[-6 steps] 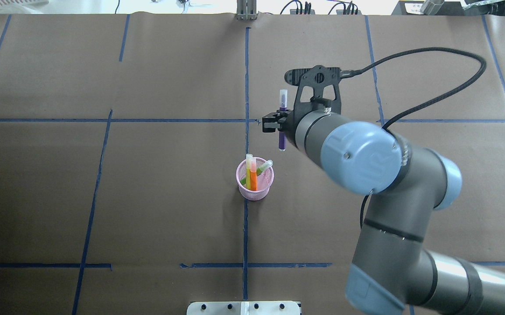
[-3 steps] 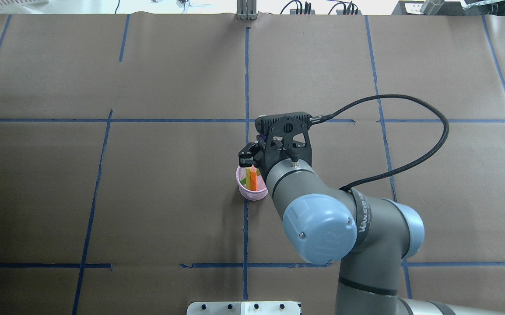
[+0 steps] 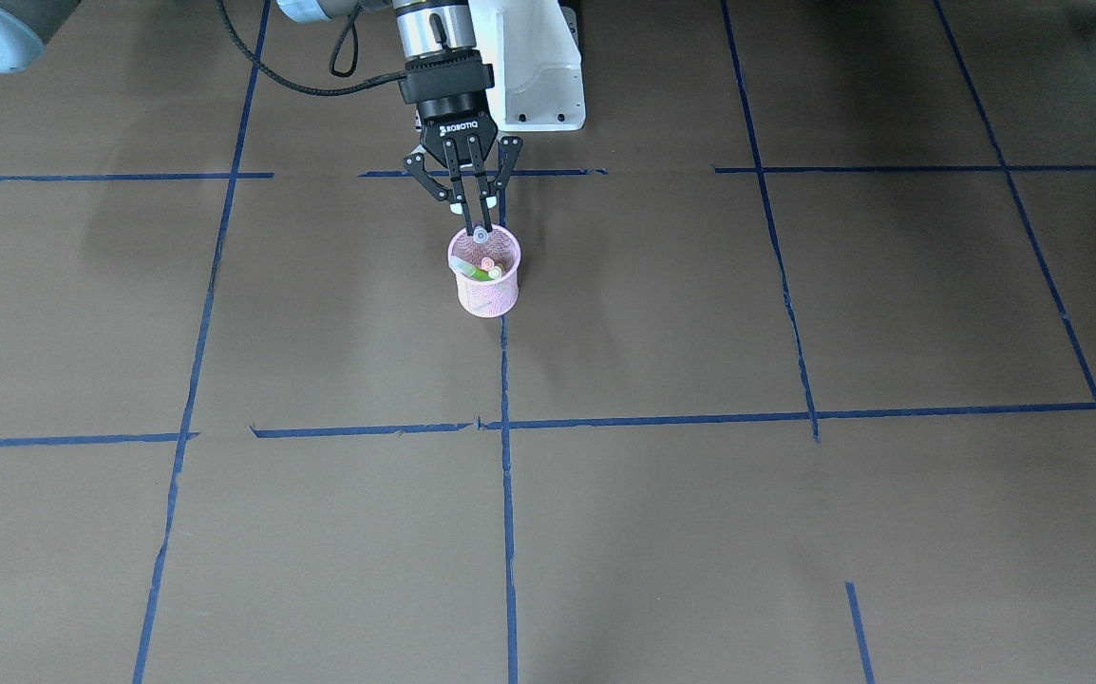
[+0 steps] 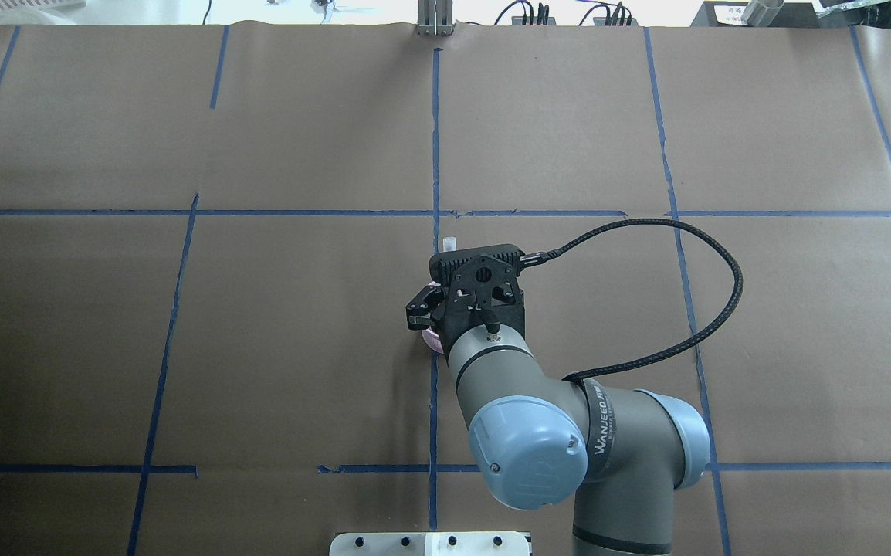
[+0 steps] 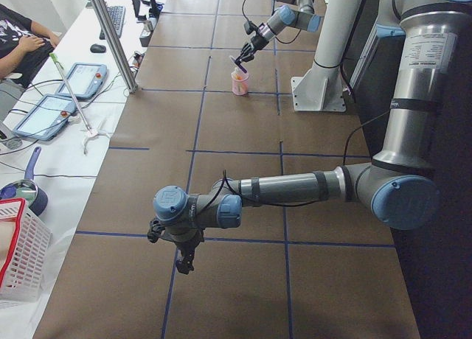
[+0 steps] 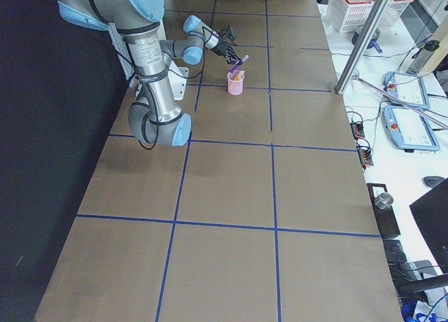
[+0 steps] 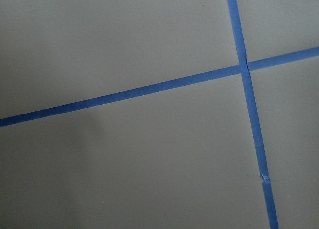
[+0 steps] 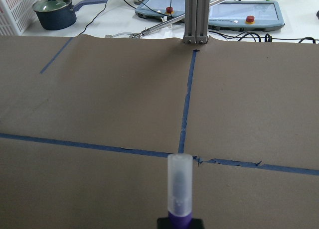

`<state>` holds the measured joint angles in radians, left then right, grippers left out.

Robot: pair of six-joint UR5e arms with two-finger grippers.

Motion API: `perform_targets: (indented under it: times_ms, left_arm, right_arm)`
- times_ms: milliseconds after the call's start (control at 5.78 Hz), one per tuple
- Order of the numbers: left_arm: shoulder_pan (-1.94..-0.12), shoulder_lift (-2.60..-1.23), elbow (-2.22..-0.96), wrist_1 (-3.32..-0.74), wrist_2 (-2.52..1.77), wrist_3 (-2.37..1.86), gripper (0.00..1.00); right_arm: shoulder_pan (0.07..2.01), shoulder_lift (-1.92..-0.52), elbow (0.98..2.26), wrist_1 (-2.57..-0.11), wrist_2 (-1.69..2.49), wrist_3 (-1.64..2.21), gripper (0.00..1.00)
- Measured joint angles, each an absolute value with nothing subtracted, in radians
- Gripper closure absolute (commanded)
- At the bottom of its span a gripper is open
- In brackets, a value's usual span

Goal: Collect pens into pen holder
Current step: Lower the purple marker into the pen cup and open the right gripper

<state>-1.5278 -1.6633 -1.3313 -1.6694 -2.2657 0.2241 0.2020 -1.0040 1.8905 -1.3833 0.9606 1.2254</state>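
Pen holder (image 3: 488, 294) stands upright on the table (image 3: 795, 522), on the centre tape line (image 3: 504, 380), in front of the white base (image 3: 534, 66).

Right arm (image 4: 538, 455): reaches forward over the centre line. From overhead its wrist covers nearly all of the holder, leaving only a pink sliver at the wrist's left edge.

Left arm (image 5: 295, 188): stretched low along the table, well apart from the holder. Its wrist camera shows only brown paper and crossed tape.

Left gripper (image 5: 184, 259): points down near a tape line. It shows only in the side view, its jaws wide open and well clear of the table.

Right gripper (image 3: 477, 217): positioned directly above the holder's mouth. The jaws are drawn in narrow, clamped on the purple pen (image 8: 179, 189).

Purple pen: gripped on its purple barrel, with the pale cap end standing clear of the fingers. The side view shows it tilted above the holder. Whether its lower end has passed the rim cannot be told.

Holder contents: a green pen (image 3: 472, 273) leans across the inside. Two more pen ends show beside it, one orange-tinted. They are too small to describe further.
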Motion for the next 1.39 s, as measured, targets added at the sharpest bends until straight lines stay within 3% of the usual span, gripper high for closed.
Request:
perform_targets:
  times_ms: [346, 519, 1385]
  left_arm:
    - [-1.528, -1.663, -1.329, -1.670, -2.266, 0.225, 0.00]
    - [-1.527, -1.664, -1.329, -1.669, -2.266, 0.224, 0.00]
    - [-1.526, -1.663, -1.327, -1.669, -2.266, 0.224, 0.00]
  right_arm:
    - [0.196, -1.004, 1.842, -1.324, 0.948, 1.231, 0.98]
    - [0.195, -1.002, 1.839, -1.317, 0.947, 1.232, 0.02]
    - [0.249, -0.962, 1.872, -1.329, 1.043, 1.220, 0.00]
